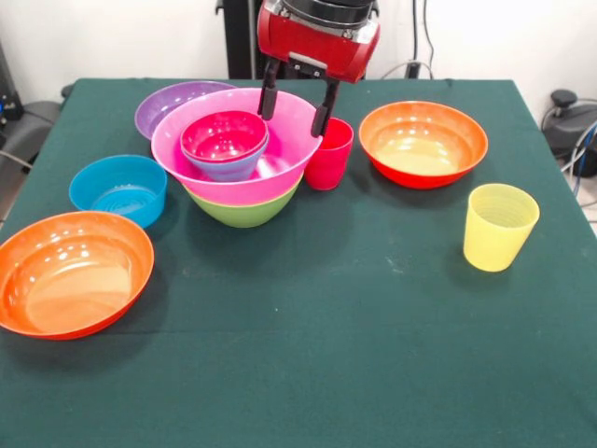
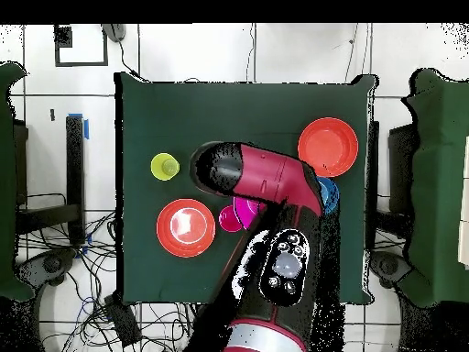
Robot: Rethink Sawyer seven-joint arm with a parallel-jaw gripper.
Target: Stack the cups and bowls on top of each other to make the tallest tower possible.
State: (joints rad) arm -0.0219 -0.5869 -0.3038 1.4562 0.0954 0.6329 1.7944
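- Nearest the camera in the front view sits a wide orange bowl (image 1: 73, 273) at the table's (image 1: 308, 355) front left corner, upright and well apart from the gripper
- Yellow cup (image 1: 499, 226) stands upright at the right side, alone, also well apart from the gripper
- Gripper (image 1: 298, 103) hangs with its two dark fingers (image 1: 270, 91) spread apart, holding nothing; both fingers are high above the table, nearer the front camera than the pink bowl (image 1: 280, 149) and the red cup (image 1: 328, 154)
- Tower (image 1: 241, 163): green bowl (image 1: 244, 210) at the bottom, pink bowl nested in it, then a small blue bowl (image 1: 229, 166) holding a small red-pink bowl (image 1: 224, 137); it lies behind and to the left of the gripper
- Red cup stands upright just right of the tower, close against the pink rim
- Purple bowl (image 1: 168, 103) is partly hidden behind the tower
- Second blue bowl (image 1: 118, 189) sits left of the tower; second orange bowl (image 1: 423, 143) sits at the far right
- Overhead, the arm (image 2: 275, 197) covers the tower almost entirely but leaves most of the red cup in view; slivers of pink (image 2: 240, 213) and blue (image 2: 328, 194) show beside it
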